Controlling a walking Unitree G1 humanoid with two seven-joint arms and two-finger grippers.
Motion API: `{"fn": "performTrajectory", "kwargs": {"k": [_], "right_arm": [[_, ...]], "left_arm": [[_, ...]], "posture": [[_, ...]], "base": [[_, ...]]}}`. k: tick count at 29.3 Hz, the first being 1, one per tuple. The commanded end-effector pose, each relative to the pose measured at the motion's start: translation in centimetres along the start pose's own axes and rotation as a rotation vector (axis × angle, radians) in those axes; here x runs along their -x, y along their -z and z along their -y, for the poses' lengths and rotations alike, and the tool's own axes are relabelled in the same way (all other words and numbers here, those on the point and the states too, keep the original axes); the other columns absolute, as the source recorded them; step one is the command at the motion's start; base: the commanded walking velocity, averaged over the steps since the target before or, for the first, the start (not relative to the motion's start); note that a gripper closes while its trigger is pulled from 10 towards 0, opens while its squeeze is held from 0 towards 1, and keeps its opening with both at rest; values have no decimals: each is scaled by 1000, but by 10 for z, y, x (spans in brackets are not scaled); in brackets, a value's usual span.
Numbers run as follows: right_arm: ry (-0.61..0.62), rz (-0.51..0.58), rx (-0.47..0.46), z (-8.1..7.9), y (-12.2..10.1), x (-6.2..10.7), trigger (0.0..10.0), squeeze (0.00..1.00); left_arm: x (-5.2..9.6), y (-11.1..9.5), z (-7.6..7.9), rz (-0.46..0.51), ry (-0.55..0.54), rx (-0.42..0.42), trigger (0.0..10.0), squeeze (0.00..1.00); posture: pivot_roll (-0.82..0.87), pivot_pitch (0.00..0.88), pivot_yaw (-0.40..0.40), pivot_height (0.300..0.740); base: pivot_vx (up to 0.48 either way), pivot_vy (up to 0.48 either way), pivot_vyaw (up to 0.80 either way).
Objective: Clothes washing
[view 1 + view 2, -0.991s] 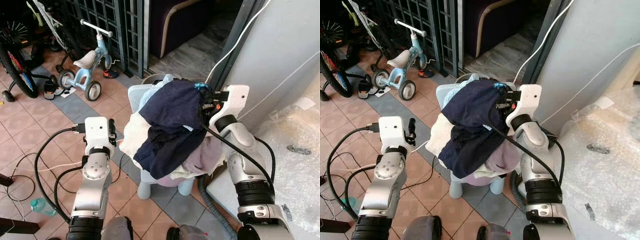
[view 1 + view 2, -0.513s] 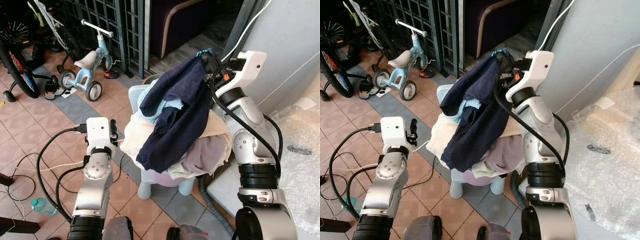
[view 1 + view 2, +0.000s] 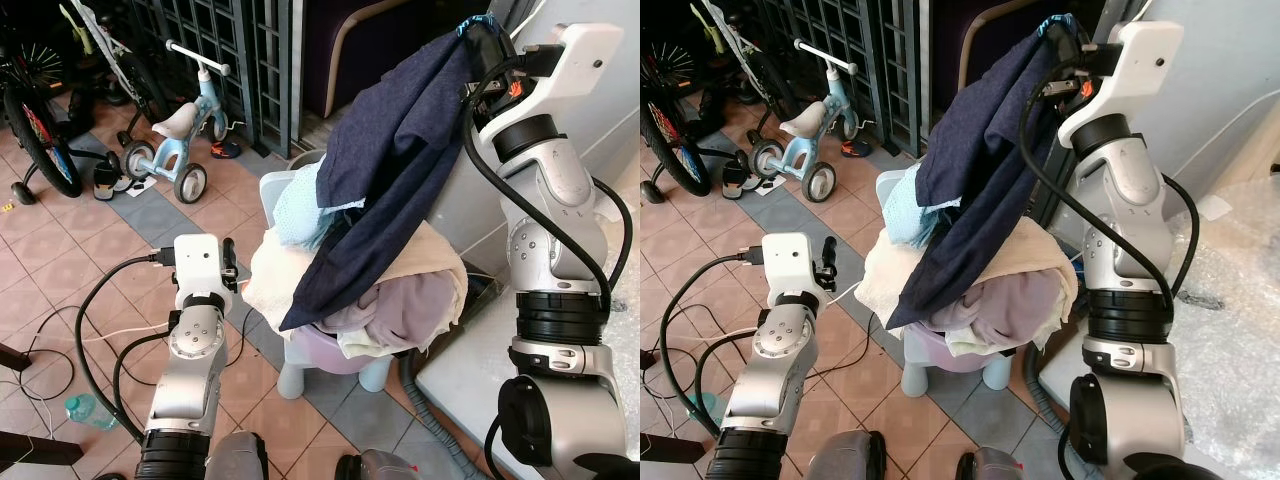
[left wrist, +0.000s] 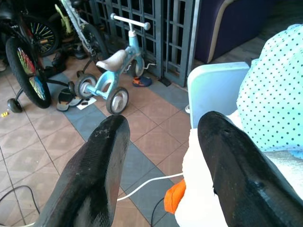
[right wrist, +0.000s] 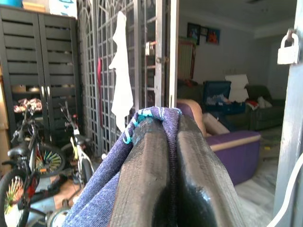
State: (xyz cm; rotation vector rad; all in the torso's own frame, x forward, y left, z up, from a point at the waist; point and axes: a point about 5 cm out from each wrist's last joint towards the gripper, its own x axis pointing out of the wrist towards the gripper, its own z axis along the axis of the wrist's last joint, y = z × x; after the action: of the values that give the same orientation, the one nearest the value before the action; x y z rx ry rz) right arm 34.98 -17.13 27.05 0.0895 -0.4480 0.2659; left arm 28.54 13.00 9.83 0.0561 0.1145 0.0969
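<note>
Pinching a navy garment (image 3: 400,160) by its edge, the right gripper (image 5: 163,124) holds it high above the laundry pile (image 3: 400,290); the left gripper (image 4: 163,156) hangs open beside it

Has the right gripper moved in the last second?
Yes. The right gripper, shut on the navy garment, rose well above the laundry pile.

Matt navy cloth garment (image 3: 395,160), glossy tile floor (image 3: 60,250).
</note>
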Motion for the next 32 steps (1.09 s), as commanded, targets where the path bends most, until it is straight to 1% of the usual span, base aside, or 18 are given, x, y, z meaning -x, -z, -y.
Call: {"fn": "performTrajectory", "kwargs": {"k": [1, 4, 6, 18, 21, 26, 30, 32], "right_arm": [[17, 1, 13, 2, 1, 3, 0, 0], [0, -5, 24, -5, 6, 4, 0, 0], [-6, -8, 26, -7, 8, 5, 0, 0], [-4, -16, 27, -8, 11, 5, 0, 0], [-4, -15, 21, -9, 11, 5, 0, 0], [-16, -15, 18, -17, 13, 7, 0, 0], [-20, -26, 5, -21, 17, 9, 0, 0], [-19, -35, -1, -23, 19, 10, 0, 0]], "left_arm": [[0, 0, 1, 0, -1, -5, 10000, 0], [0, 1, 1, -2, 2, -4, 10000, 0], [0, 1, 0, -3, 3, -7, 10000, 0], [-2, 0, -2, 0, -7, -12, 10000, 0], [-2, -3, -2, 11, -7, -11, 10000, 0], [-1, -15, -2, 64, 44, 20, 10000, 0], [2, -15, -7, 73, 35, 29, 10000, 0], [3, -12, -7, 67, 34, 35, 10000, 0]], "posture": [[32, 44, -6, 740], [31, 46, -4, 740], [31, 46, -4, 740], [30, 57, -1, 740], [31, 66, 1, 740], [36, 90, 10, 740], [26, 94, -1, 740], [26, 93, -2, 740]], "base": [[-240, 0, 0], [-275, 0, 0], [-296, 0, 0], [-369, 0, 0], [0, 0, 0], [0, 0, 0], [0, 0, 0], [292, -304, 0]]}}
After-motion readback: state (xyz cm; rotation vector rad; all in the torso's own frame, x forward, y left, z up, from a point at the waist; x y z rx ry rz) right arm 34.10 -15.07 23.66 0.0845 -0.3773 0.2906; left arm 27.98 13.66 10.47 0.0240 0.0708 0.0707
